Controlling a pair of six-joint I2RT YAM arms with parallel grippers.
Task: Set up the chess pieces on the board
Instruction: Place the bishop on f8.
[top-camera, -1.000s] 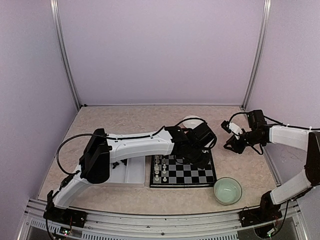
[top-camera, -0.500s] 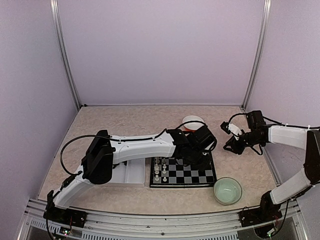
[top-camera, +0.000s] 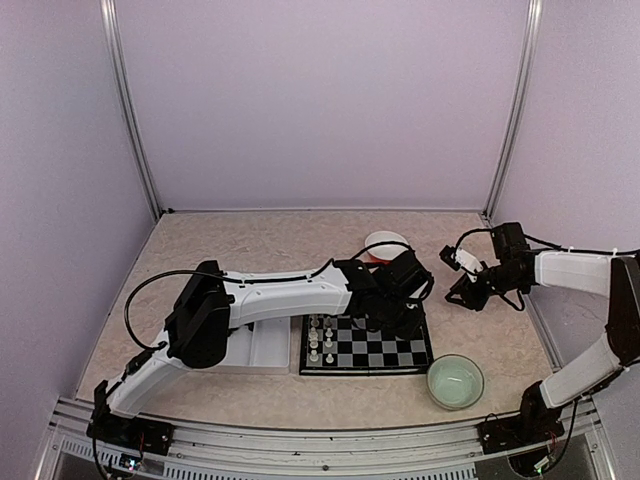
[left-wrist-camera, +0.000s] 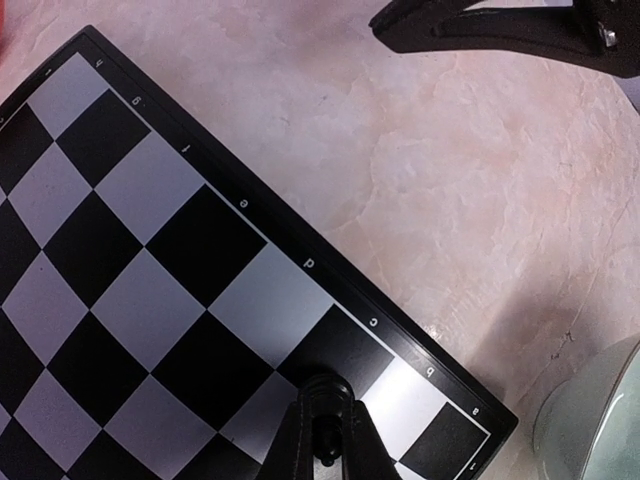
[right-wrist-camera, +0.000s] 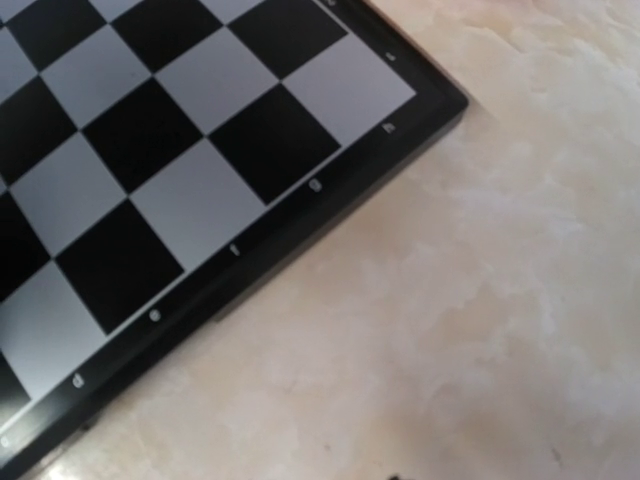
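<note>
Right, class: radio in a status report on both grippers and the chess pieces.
Left gripper shut on a black piece at the board's edge squares. Right gripper off the board, jaws unclear. Nothing in the way.

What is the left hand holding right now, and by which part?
A tiny black plastic chess piece, pinched by its sides between the left hand's fingertips over the flat checkered chessboard's edge; which end is up cannot be told.

Top view looked down from high behind the near edge, far off, covering the whole counter (top-camera: 250, 250); both wrist views faced steeply downward, close; all three shared the board (top-camera: 385, 352).
</note>
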